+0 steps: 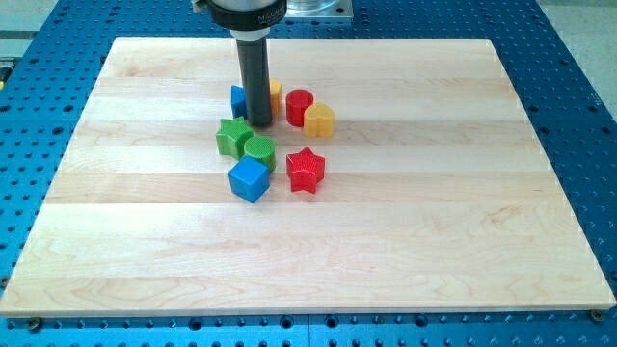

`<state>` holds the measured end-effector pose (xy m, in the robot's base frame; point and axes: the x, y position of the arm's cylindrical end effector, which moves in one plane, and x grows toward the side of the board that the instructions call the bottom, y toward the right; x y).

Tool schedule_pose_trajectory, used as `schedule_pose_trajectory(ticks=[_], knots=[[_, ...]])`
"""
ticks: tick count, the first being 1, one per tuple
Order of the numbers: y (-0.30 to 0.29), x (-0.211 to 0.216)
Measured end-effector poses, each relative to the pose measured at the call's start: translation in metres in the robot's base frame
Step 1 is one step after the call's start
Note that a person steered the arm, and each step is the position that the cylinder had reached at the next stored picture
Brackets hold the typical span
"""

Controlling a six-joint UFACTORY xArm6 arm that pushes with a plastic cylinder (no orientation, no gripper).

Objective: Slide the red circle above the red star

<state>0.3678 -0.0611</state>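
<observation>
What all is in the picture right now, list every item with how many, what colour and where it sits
red circle: one, red, upper middle of the board, touching the yellow block on its right
red star: one, red, below the red circle
yellow heart block: one, yellow, right of the red circle
yellow block: one, yellow, mostly hidden behind the rod
blue block: one, blue, left of the rod, partly hidden
green star: one, green, left of the cluster
green circle: one, green, beside the green star
blue cube: one, blue, lowest
board: one, pale wood
my tip: one, dark, left of the red circle, above the green circle
</observation>
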Motion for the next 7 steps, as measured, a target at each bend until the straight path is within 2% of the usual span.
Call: schedule_pose_trajectory(ticks=[2, 3, 7], knots=[[-0.104, 0.014], [-0.098, -0.01], [0.179, -0.019]])
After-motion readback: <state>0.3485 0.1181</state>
